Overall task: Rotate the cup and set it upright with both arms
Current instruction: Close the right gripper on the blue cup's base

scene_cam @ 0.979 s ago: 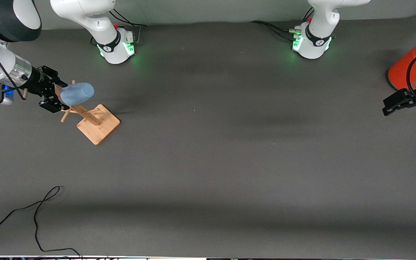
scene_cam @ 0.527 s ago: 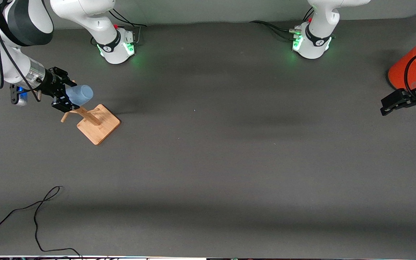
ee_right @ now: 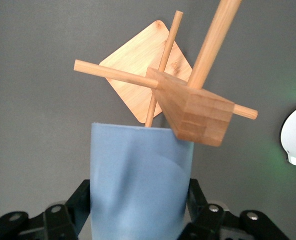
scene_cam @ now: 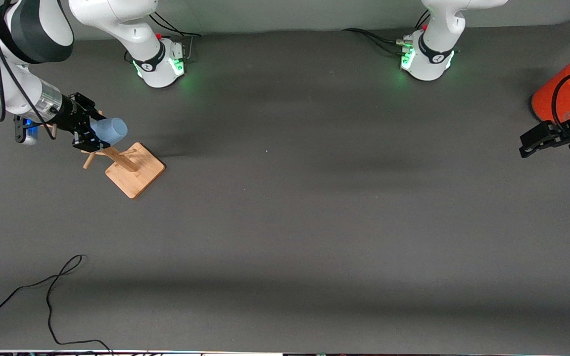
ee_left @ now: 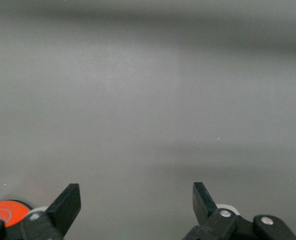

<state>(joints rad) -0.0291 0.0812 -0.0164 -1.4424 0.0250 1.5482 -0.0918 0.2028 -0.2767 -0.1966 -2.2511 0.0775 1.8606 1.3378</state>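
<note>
Gripping the cup [ee_right: 140,175], right gripper [ee_right: 138,207] hides rack pegs [ee_right: 162,70].

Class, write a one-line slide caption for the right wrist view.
Right end effector grips the blue cup beside the wooden rack.

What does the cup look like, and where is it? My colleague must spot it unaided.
Find the wooden rack toward the right arm's end of the table. Above it, the right gripper grips the cup: small, light blue, handleless, lying sideways.

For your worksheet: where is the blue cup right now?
The cup lies sideways in the right hand, on the wooden rack's peg, toward the right arm's end of the table.
</note>
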